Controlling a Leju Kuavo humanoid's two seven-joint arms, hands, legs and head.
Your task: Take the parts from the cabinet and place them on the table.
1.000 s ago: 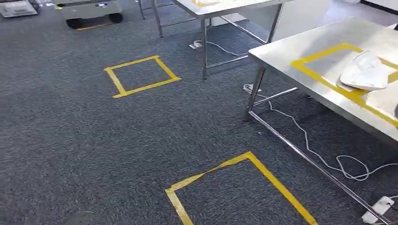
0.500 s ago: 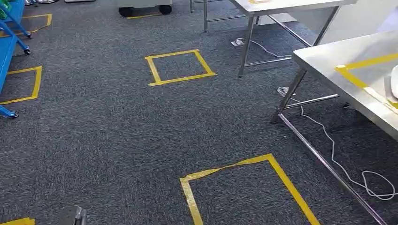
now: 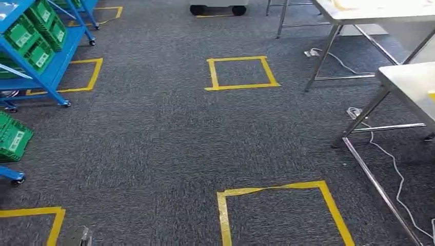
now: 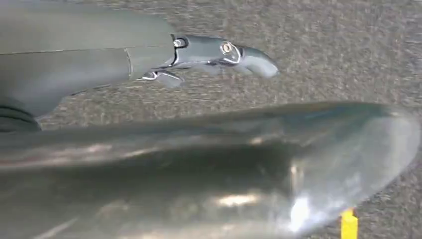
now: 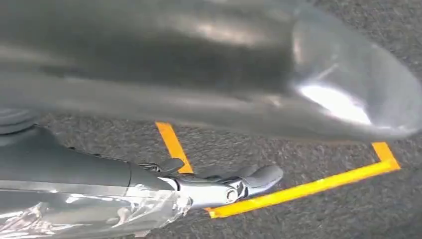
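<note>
The blue cabinet rack [image 3: 54,69] stands at the far left in the head view, its shelves holding green bins [image 3: 32,37] with white labels. Another green bin [image 3: 13,138] sits lower, at the left edge. A corner of the steel table [image 3: 410,84] shows at the right. My left hand [image 4: 199,55] hangs over the grey carpet, thumb stretched out, with nothing in it. My right hand [image 5: 214,186] also hangs over the carpet, above a strip of yellow tape, holding nothing.
Yellow tape squares [image 3: 241,73] mark the carpet, one close in front [image 3: 282,210] and more beside the rack. A second steel table [image 3: 369,10] stands at the back right. A white cable [image 3: 395,164] trails under the near table. A wheeled base [image 3: 218,7] sits at the back.
The camera has swung left: the table with the white part has slid out at the right and the blue rack with green bins has come into view at the left.
</note>
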